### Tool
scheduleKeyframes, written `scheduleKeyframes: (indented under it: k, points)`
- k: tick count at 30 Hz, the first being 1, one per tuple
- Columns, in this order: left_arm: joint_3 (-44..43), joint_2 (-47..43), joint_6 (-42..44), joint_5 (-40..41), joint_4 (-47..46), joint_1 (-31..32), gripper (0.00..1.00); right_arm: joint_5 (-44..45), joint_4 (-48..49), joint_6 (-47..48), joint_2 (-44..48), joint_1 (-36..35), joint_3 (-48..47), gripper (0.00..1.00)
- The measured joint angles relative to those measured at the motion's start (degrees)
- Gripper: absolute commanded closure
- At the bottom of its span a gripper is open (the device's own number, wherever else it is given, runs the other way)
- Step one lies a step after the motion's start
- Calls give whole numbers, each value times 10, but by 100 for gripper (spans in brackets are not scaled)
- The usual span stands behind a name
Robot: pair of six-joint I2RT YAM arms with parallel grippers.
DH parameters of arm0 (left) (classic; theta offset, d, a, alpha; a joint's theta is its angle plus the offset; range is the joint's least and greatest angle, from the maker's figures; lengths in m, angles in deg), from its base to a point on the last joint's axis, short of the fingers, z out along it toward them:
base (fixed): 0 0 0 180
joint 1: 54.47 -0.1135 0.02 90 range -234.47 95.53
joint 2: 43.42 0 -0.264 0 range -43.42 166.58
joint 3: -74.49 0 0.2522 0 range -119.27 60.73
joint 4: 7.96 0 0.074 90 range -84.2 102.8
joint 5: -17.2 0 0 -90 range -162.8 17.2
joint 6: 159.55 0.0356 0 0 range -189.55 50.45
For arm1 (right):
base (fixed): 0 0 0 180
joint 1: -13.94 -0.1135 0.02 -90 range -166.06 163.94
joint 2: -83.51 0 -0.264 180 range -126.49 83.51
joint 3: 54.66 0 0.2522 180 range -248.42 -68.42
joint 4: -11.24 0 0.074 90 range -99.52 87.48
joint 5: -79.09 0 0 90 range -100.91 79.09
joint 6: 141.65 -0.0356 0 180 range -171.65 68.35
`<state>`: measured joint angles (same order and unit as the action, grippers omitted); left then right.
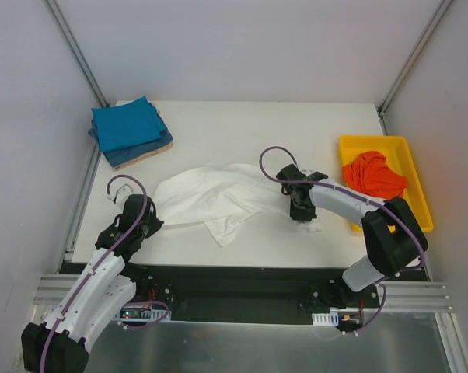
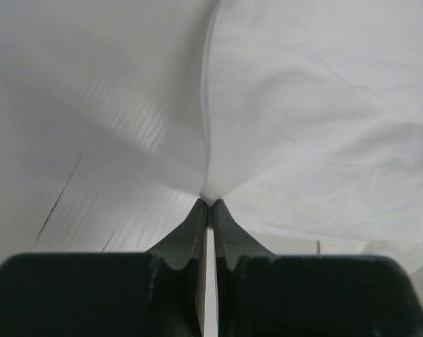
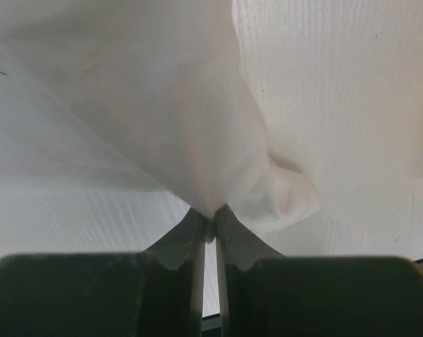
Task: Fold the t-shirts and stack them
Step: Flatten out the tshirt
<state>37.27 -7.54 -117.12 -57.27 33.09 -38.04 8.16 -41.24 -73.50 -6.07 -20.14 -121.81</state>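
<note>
Left gripper (image 2: 210, 203): jaws pressed together on a pinch of the white t-shirt (image 1: 211, 198). In the wrist view the cloth fans up and away from the tips. From above, this gripper sits at the shirt's left end, low over the table (image 1: 296, 132), near its left edge.

Right gripper (image 3: 210, 216): jaws clamped on a fold of the same shirt. The fabric bunches into a small lobe just right of the tips. In the overhead view it holds the shirt's right end, near the middle of the table and left of the yellow tray (image 1: 420, 194).

The white t-shirt hangs crumpled between the two grippers. Most of it lies on the table, and one corner trails toward the near edge.

Far left corner: a folded stack with teal-blue t-shirts (image 1: 125, 124) on top. A tan edge (image 1: 141, 159) shows beneath them; it is probably another shirt, though only a sliver is visible.

The orange-red t-shirt (image 1: 374, 175) is a loose heap inside the tray at the right side of the table, well apart from the white one.
</note>
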Motion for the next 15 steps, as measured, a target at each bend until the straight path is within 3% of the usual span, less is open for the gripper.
scheduleKeyframes:
  k: [6, 15]
  points:
    - [-5, -4, 7, 16, 2, 0, 100, 33, -39, 2, 47, -7, -1, 99]
    - [-109, -74, 7, 40, 10, 0, 100, 108, -122, 26, 259, -7, -82, 99]
